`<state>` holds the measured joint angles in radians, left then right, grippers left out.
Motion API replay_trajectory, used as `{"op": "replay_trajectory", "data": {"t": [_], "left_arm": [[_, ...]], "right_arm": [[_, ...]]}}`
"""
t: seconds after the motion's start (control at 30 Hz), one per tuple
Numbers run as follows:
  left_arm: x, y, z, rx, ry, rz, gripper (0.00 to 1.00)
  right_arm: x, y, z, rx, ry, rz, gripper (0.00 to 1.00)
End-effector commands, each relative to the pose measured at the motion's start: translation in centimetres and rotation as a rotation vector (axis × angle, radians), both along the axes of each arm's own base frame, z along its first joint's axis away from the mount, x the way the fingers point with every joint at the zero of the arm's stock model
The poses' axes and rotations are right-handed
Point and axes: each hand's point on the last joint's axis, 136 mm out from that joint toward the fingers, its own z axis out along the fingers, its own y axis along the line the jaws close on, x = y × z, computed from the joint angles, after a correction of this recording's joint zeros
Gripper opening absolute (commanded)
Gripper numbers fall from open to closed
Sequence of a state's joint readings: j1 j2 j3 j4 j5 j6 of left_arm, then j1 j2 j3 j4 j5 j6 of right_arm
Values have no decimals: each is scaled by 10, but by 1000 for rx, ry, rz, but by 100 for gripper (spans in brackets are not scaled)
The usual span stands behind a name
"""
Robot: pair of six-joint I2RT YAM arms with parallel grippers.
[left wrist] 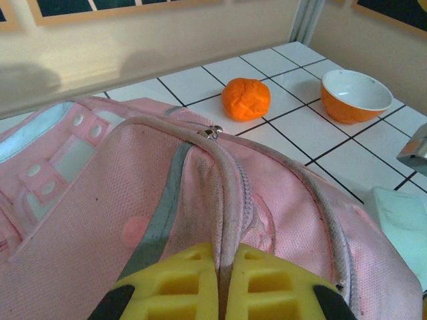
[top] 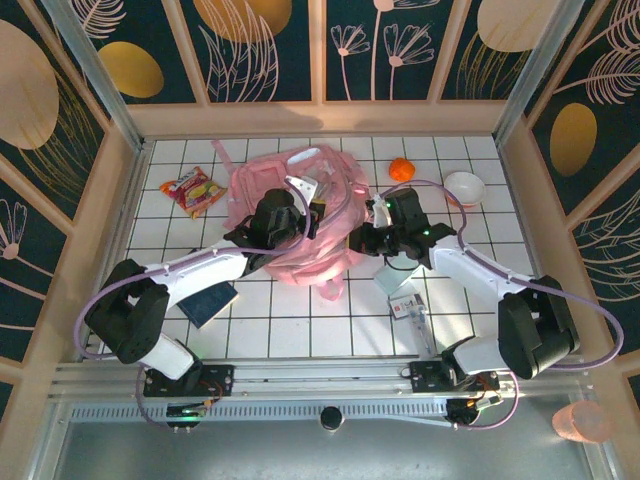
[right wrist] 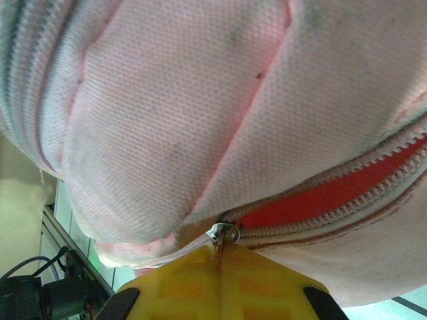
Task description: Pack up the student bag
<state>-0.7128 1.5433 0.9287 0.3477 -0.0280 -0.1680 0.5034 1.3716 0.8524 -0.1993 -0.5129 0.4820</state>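
Pink student bag point(top: 295, 215) is gripped twice: the left hand point(left wrist: 220, 259) pinches its pale trim point(left wrist: 230, 193), the right hand point(right wrist: 219, 259) the zip pull point(right wrist: 225, 233). A crooked tug may jam it in the fabric.

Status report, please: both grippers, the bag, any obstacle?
Left gripper shut on trim of student bag. Right gripper shut on zipper pull, zip partly open. Orange and bowl lie beside bag.

**Covered, cropped and unreadable**

From above, the left arm covers the middle of the student bag point(top: 300, 262), the right arm only its right edge, and the left arm overlaps a dark flat item point(top: 212, 306). Print on the snack packet point(top: 196, 190) is too small to read. The left wrist view's edge crops a pale object point(left wrist: 400, 217). The zip pull point(right wrist: 220, 240) vanishes between the right gripper point(right wrist: 219, 263) pads.
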Motion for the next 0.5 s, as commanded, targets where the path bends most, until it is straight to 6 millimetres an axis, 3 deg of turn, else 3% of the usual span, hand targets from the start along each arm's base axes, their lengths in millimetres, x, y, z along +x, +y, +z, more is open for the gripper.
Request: {"op": "replay_trajectory", "data": {"t": [0.0, 0.17, 0.27, 0.3, 0.47], "left_arm": [[6, 2, 62, -169, -119, 54, 0], [20, 11, 58, -222, -75, 166, 0], [28, 13, 45, -240, -35, 221, 0], [33, 11, 57, -266, -46, 232, 0], [47, 13, 55, -256, -69, 304, 0]], "right_arm": [[-2, 6, 3, 11, -17, -8, 0], [-17, 32, 21, 83, -19, 15, 0], [-23, 43, 29, 108, -24, 13, 0], [-24, 45, 31, 115, -23, 11, 0], [-29, 54, 40, 153, -15, 17, 0]]}}
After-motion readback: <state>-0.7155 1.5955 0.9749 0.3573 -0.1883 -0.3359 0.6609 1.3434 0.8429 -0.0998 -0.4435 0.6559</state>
